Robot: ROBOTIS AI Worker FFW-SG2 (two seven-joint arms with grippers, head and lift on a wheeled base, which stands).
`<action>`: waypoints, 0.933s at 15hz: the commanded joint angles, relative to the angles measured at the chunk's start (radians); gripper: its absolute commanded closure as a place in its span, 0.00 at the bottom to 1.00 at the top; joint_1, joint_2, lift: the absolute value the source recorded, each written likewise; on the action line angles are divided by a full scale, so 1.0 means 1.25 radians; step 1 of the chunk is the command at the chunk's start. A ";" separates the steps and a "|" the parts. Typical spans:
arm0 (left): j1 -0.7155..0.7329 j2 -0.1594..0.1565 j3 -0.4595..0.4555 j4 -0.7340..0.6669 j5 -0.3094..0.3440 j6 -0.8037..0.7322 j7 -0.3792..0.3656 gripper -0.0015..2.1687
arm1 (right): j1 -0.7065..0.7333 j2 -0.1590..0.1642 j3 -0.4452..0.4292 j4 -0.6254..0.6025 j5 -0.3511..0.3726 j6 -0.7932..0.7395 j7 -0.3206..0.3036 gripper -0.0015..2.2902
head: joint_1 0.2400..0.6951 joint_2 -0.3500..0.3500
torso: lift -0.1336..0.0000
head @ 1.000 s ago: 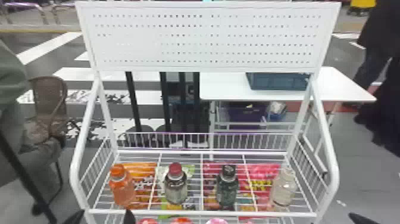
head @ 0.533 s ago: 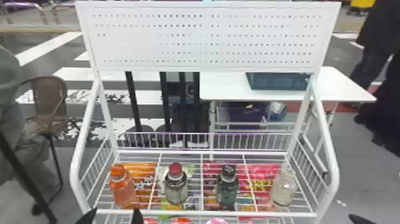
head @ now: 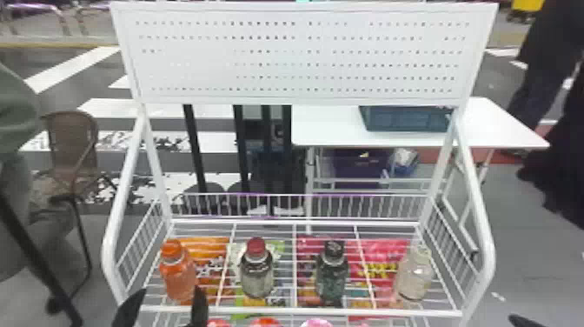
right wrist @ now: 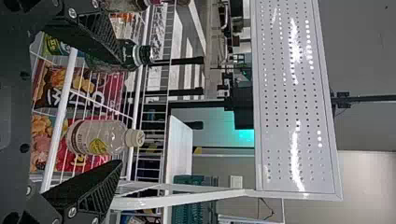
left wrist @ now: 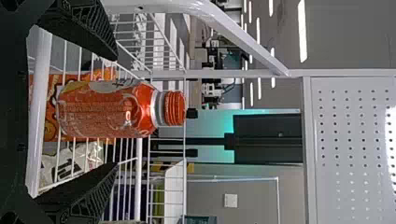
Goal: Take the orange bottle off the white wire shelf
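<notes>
Orange bottle (head: 178, 276) stands behind the front rail (head: 300, 310) of the white wire shelf (head: 487, 252); left gripper's (left wrist: 116, 111) jaws are apart, facing it. Centre, clear the rail, close gently, lift before withdrawing.

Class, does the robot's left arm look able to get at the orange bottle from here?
Probably yes: the open left gripper faces the orange bottle, with nothing visible blocking its upper part; the shelf's front rail crosses only below the bottle.

Head vw | pink item (head: 317, 323): cut, btm | teal bin (head: 406, 120): part hid
</notes>
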 commanded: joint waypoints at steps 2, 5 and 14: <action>-0.036 -0.005 0.000 0.051 0.004 -0.008 -0.002 0.04 | 0.001 -0.001 0.000 -0.001 0.003 0.002 0.001 0.06 | 0.57 0.50 | 1.00; -0.077 -0.009 0.000 0.094 0.005 -0.013 -0.010 0.04 | 0.000 -0.002 0.001 -0.002 0.005 -0.001 0.000 0.06 | 0.57 0.50 | 1.00; -0.204 -0.009 0.014 0.223 0.010 -0.010 -0.021 0.07 | -0.001 -0.002 -0.005 0.007 0.008 0.004 0.000 0.06 | 0.57 0.50 | 1.00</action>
